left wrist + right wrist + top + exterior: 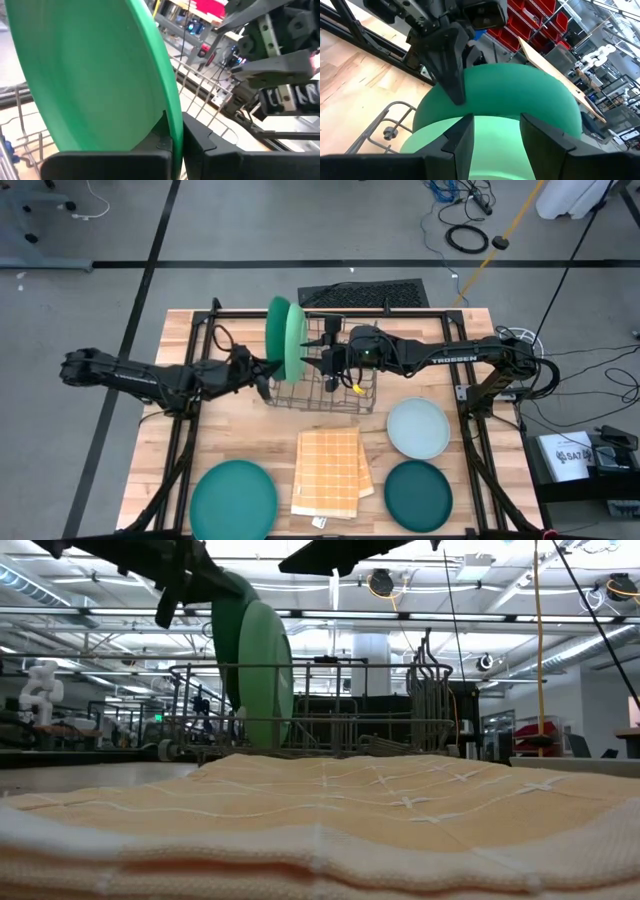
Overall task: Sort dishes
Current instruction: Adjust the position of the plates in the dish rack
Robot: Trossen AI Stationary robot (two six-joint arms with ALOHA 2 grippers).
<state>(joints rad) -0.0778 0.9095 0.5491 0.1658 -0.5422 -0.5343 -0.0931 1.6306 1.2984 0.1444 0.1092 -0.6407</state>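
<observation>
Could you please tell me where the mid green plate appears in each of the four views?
High: mid green plate on edge at the rack's left end.
Low: darker disc behind the light green plate.
Left wrist: fills the left half.
Right wrist: centre.
Shared landmark: the rack.

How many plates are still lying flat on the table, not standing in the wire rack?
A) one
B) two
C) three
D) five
C: the teal plate, the pale plate and the dark teal plate lie flat on the table, while the light green plate stands on edge in the rack and the left gripper holds the mid green plate.
</observation>
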